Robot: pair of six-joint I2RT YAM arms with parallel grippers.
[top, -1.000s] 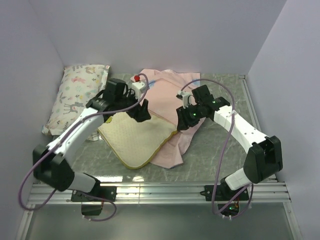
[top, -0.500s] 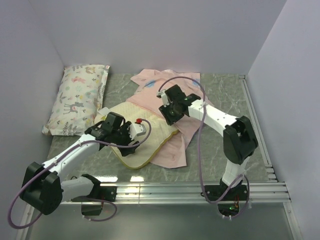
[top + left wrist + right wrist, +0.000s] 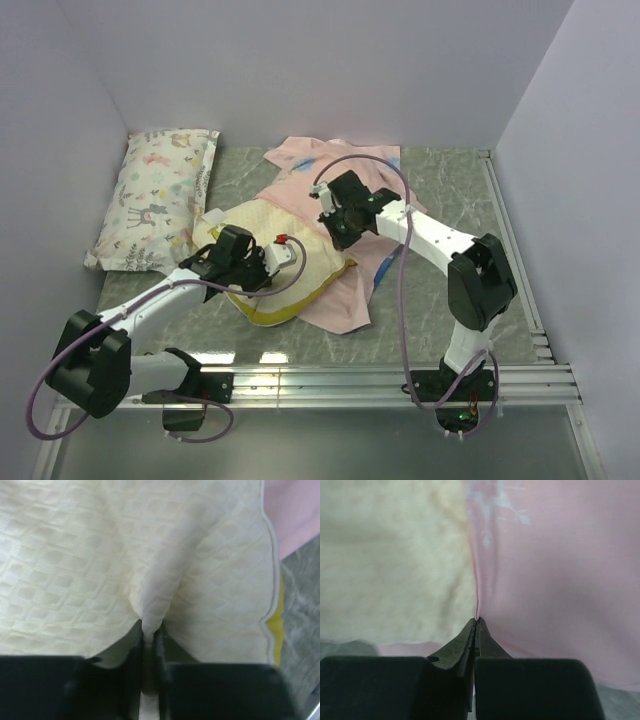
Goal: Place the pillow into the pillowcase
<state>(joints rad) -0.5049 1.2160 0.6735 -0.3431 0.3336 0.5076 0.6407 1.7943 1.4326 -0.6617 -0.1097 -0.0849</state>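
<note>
Both hands have closed since the earlier frame, and the left arm has dropped to the pillow's near-left side. You have both grips set, but nothing is inserted yet.

Pillow [image 3: 300,250]: it lies in the middle of the bench on top of the pillowcase [image 3: 345,300], fully outside it. Cream, dimpled cover, yellow side band along the near edge. It is soft, and the cover puckers into a ridge where it is pinched.

Pillowcase: pink face up, spread under and behind the pillow. You cannot see its opening from here.

Left hand [image 3: 149,640]: narrow, pinching a fold of pillow cover.

Right hand [image 3: 476,626]: shut at the pillow's far edge, apparently on a crease of pink cloth.

Left to do: find the opening, hold it up, feed the pillow in.

Bench [image 3: 440,300]: a printed pillow [image 3: 160,195] sits far left, apart.
</note>
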